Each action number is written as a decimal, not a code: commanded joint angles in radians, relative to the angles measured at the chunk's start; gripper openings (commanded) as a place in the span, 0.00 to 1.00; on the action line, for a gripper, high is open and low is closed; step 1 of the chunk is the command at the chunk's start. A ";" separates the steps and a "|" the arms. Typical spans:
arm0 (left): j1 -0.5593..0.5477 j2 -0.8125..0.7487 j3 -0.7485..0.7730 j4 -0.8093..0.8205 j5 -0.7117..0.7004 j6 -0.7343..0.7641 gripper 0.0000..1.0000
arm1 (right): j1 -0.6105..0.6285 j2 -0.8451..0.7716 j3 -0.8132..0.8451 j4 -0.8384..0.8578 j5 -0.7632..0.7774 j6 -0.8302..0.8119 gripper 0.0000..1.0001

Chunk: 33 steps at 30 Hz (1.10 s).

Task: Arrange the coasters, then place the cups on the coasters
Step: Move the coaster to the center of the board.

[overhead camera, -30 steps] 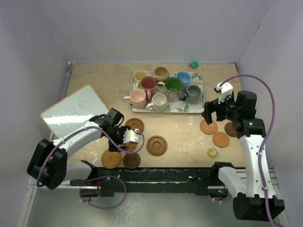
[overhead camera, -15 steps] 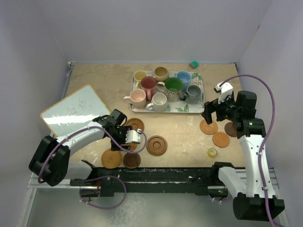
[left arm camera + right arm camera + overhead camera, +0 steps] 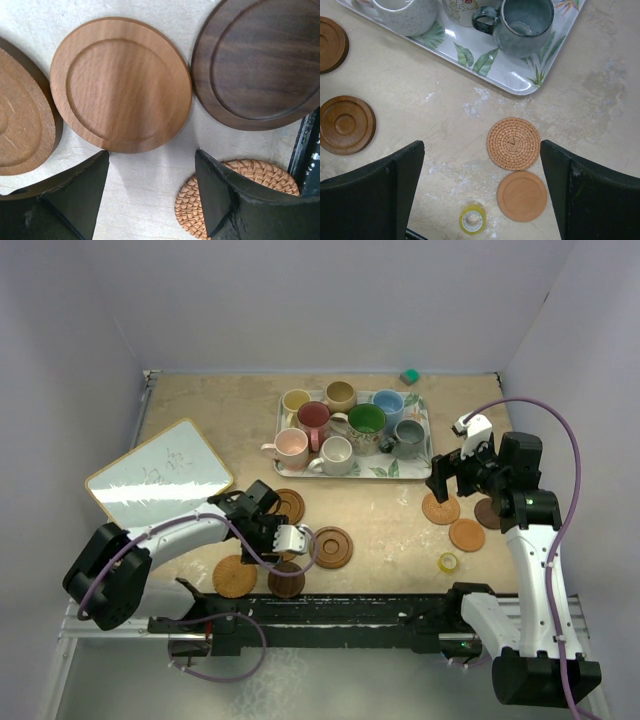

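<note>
Several mugs, among them a green cup [image 3: 366,421] and a grey cup [image 3: 525,25], stand on the leaf-print tray [image 3: 420,465]. My left gripper [image 3: 292,538] [image 3: 151,155] hangs open low over the table, nothing between its fingers. Just beyond its tips lies a mid-brown wooden coaster [image 3: 120,82], with a dark coaster [image 3: 260,60] [image 3: 286,580], a woven coaster [image 3: 192,205] [image 3: 236,576] and another brown coaster [image 3: 20,120] around it. My right gripper [image 3: 440,482] [image 3: 481,145] is wide open above a woven coaster [image 3: 513,143] [image 3: 440,508] and a plain light coaster [image 3: 521,196] [image 3: 466,534].
A ringed dark coaster [image 3: 331,547] and another ringed coaster [image 3: 288,505] lie mid-table, and a dark coaster [image 3: 490,513] sits by the right arm. A yellow tape roll [image 3: 448,562] [image 3: 472,219], a whiteboard [image 3: 160,472] at left and a small green block [image 3: 409,376] at the back.
My left gripper has slid slightly right and lower over the coaster cluster, its jaws narrowing a little. The right arm has not moved.
</note>
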 commanded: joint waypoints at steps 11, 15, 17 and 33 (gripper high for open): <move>-0.162 0.081 0.018 0.109 0.022 -0.039 0.64 | -0.004 -0.001 0.000 0.026 0.007 -0.015 1.00; -0.213 0.154 0.059 0.124 0.023 -0.020 0.64 | -0.004 0.008 0.000 0.030 0.022 -0.015 1.00; -0.229 0.194 0.098 0.125 0.020 -0.013 0.64 | -0.004 0.011 0.000 0.028 0.026 -0.016 1.00; -0.311 0.404 0.348 0.216 0.054 -0.056 0.64 | -0.004 0.002 0.000 0.037 0.054 -0.015 1.00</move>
